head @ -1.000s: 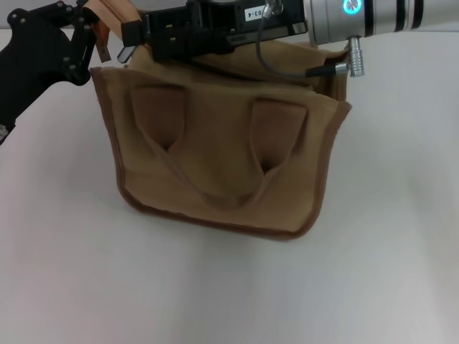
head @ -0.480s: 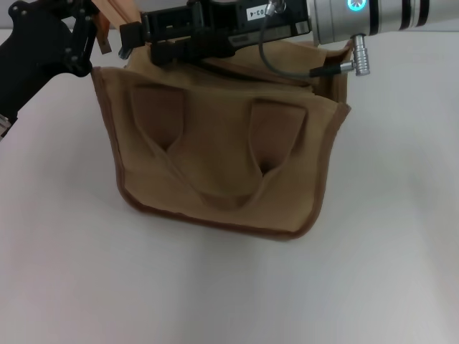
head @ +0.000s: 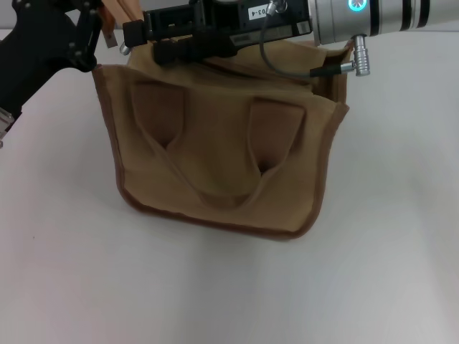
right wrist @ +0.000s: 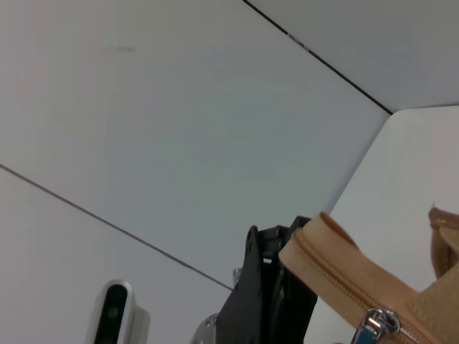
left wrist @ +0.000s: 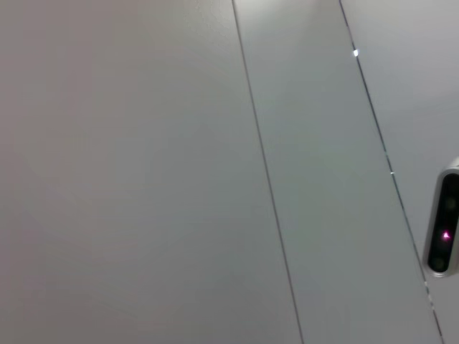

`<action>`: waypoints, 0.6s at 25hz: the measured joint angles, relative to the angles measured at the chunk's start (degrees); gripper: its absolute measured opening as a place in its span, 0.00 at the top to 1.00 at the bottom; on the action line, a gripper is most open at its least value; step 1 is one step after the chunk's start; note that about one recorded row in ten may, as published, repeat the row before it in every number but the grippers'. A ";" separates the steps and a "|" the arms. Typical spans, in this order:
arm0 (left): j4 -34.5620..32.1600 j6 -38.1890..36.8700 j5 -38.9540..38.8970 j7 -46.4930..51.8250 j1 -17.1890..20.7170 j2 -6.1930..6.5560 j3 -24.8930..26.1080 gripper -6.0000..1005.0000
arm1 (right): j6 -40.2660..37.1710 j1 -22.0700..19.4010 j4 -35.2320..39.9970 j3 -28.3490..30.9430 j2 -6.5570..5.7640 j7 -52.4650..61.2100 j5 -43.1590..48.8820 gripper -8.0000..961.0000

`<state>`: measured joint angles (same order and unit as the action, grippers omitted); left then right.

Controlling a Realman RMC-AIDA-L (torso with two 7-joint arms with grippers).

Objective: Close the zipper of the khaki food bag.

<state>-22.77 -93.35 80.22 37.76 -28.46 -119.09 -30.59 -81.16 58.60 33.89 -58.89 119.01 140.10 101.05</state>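
Boxy tan canvas food bag (head: 222,158) with darker brown piping and 2 looped handles, standing near the far edge of the white table (head: 215,294), toward its far left corner. The left gripper (head: 93,29) grips the lifted end of the khaki zipper tape (right wrist: 337,269) at the bag's left top corner. The right gripper (head: 154,39) reaches across the bag top from the right; its clasp cannot be told. Over the past 1 s the left gripper has risen slightly and the tape end has lifted, suggesting tensioning. The silver pull tab (right wrist: 373,326) sits near that held end, but how far the zipper is closed cannot be told
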 joint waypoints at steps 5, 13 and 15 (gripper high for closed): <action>0.00 -1.17 0.00 -0.02 -0.37 0.00 -0.18 0.95 | 1.17 0.05 -0.29 0.01 0.09 -0.08 -0.35 0.19; 0.49 -2.75 -0.95 -0.55 -0.87 -0.06 -0.16 0.95 | 2.15 0.19 -0.36 0.01 0.28 -0.38 -0.63 0.19; 0.90 -4.50 -1.85 -2.45 -0.66 -0.08 -0.76 0.94 | 2.21 0.19 -0.35 0.01 0.28 -0.44 -0.82 0.19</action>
<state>-21.87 -97.85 78.37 35.31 -29.12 -119.17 -31.34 -78.95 58.80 33.54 -58.88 119.29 139.66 100.23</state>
